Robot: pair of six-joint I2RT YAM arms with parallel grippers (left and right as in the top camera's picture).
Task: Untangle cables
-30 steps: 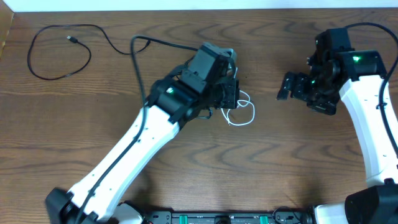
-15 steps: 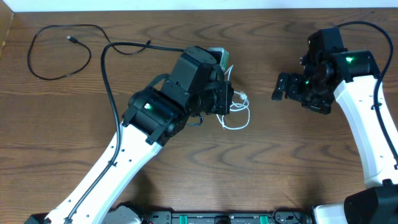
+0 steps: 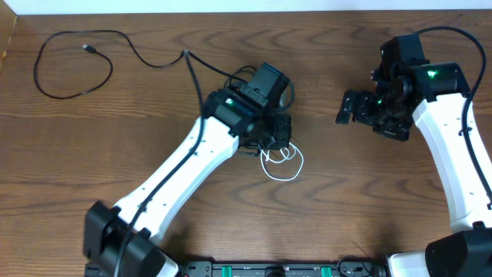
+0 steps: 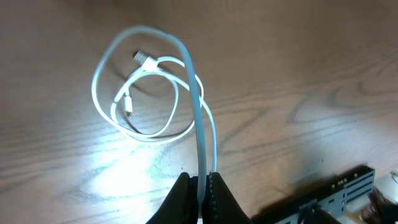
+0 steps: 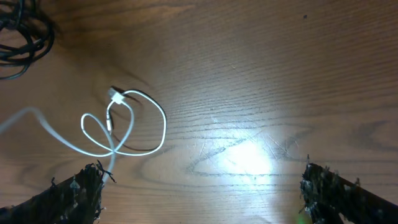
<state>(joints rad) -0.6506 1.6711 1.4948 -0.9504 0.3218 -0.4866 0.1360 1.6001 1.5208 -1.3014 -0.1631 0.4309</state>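
Now the left gripper [image 4: 199,180], pinched shut on the white cable [image 4: 199,124], has dragged its loops down to frame centre, apart from the black bundle [image 5: 22,28]. Right gripper [image 3: 350,108] idle, fingers wide. White one looks nearly free.

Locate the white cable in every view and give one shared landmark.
Overhead: white cable loops at centre frame.
Left wrist: loops upper left, one strand running down into the shut left claw at bottom centre.
Right wrist: loops at left centre.
Shared landmark: the wooden table beneath it.
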